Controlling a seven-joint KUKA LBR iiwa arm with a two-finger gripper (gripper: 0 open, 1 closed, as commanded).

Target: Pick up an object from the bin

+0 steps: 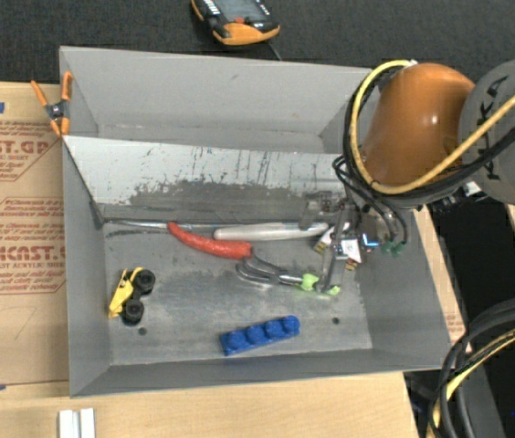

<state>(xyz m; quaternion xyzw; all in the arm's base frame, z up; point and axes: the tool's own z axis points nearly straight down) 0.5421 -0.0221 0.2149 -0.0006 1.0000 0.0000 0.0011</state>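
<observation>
The thing nearest the jaws is a silvery metal tool with green tips (276, 275), a bent piece of bright steel. It lies flat on the bin (194, 176) floor, right of the middle, with its green ends pointing right. The jaws come down from the right straight over those green ends, at or just above them. Whether the jaws are apart, together or already clamped on the tool cannot be told, as the wrist and its wiring cover them.

Just beyond the tool, farther from the viewer, lies a red pepper-shaped thing (207, 240), slanting down to the right. Touching its far side is a long pale rod (267, 233) that runs left to right toward the wrist. Nearer the viewer than the tool, and apart from it, a blue studded block (259, 334) lies close to the bin's near wall. Well to the left sits a yellow toy car with black wheels (130, 295).

Above the jaws, the wrist carries an orange cover (417, 121) with a yellow cable (358, 121) looped round it. Dark wires hang below the cover, and a small white tag (350, 250) sits among them, its marks too small to read. The grey arm (504, 126) is partly crossed by the cable.

Outside the bin, beyond its far wall, an orange and black device (235, 16) lies on the dark floor.
</observation>
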